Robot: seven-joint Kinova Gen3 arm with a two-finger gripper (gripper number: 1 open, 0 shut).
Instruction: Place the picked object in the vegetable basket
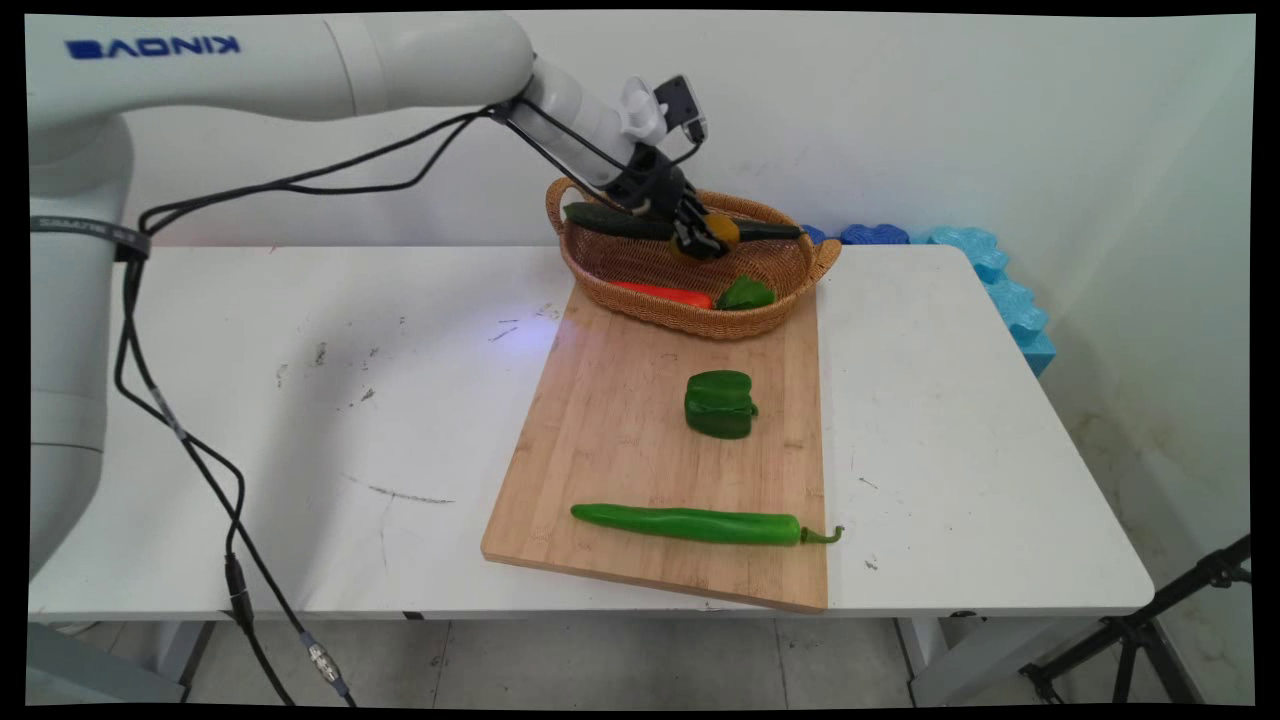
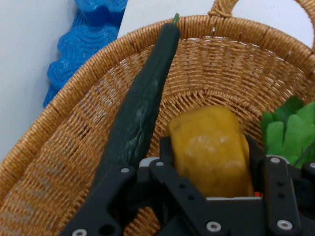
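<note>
Now our jaws (image 2: 209, 162) are clamped across the yellow pepper (image 2: 210, 147) inside the wicker basket (image 1: 660, 310), beside a dark cucumber (image 2: 142, 103); it looks light, smooth, possibly slippery

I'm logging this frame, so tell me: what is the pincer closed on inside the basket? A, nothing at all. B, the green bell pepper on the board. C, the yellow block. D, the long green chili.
C: in the hand view the pincer has its fingers on either side of the yellow block over the basket, while the chili and the bell pepper lie on the board.
</note>
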